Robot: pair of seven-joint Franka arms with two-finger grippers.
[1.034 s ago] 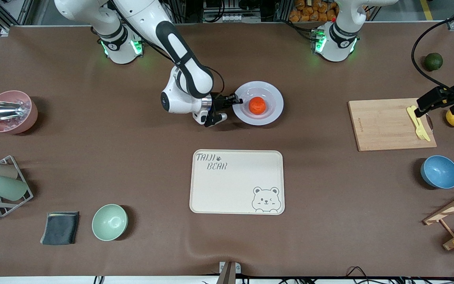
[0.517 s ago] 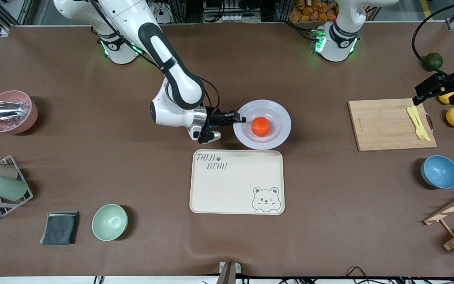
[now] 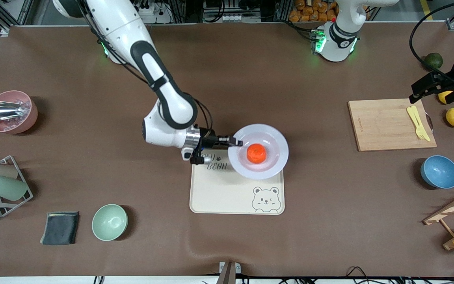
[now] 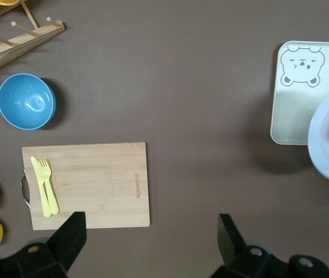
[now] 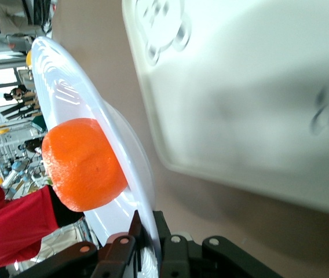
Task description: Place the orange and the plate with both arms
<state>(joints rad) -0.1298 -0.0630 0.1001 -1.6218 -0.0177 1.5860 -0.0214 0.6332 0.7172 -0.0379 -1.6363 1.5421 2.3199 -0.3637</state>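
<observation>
The cream bear-printed tray (image 3: 227, 193) lies flat on the tabletop (image 3: 93, 118), nearest the front camera among the task's surroundings, and is judged to be the intended resting place. Over its farther half the plate (image 3: 274, 156) is held in the air by the right gripper (image 3: 238, 142), whose fingers are clenched on the rim at the edge toward the right arm's end of the tabletop. In the right wrist view the rim is seen pinched between the fingers (image 5: 131, 243), so a thin edge grip is used, presumably because the wide rim offers the only graspable part. The plate appears roughly level in the front view, which is judged necessary since the orange (image 3: 256, 153) sits loose in the shallow centre and could roll if the plate were tipped. A slow, level lowering onto the tray is therefore called for.

Toward the left arm's end of the tabletop, the left gripper (image 4: 150, 231) is held over the tabletop beside the wooden cutting board (image 3: 388, 126), its fingers spread and empty; this arm waits, well clear of the carry.
</observation>
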